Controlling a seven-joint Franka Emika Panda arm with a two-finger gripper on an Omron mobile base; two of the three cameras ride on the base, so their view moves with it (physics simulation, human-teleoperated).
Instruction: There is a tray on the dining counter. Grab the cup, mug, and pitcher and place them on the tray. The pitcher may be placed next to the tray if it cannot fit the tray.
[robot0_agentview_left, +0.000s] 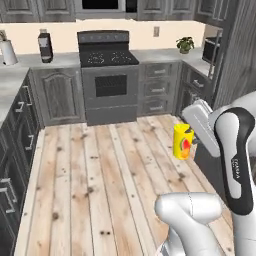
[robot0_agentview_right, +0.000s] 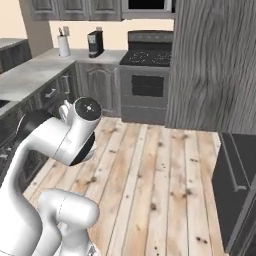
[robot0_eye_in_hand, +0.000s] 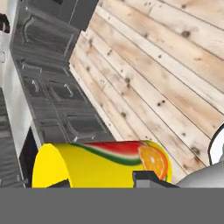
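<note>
The cup (robot0_agentview_left: 183, 141) is a yellow tumbler with a red-orange fruit mark, hanging in the air over the wooden floor at the right of the left base view. My gripper (robot0_agentview_left: 192, 142) is shut on it from the right side. In the hand view the cup (robot0_eye_in_hand: 100, 164) lies sideways across the bottom, its watermelon and orange picture facing up, with my gripper (robot0_eye_in_hand: 105, 181) closed around it and one dark fingertip (robot0_eye_in_hand: 148, 178) pressed against its side. The tray, the mug, the pitcher and the dining counter are out of view.
A stove (robot0_agentview_left: 109, 75) stands at the back between grey cabinets. On the counters are a paper towel roll (robot0_agentview_left: 8, 52), a dark coffee machine (robot0_agentview_left: 45, 46) and a potted plant (robot0_agentview_left: 185, 44). A tall dark wood-grain panel (robot0_agentview_right: 215, 65) rises on the right. Open plank floor (robot0_agentview_left: 100, 170) lies ahead.
</note>
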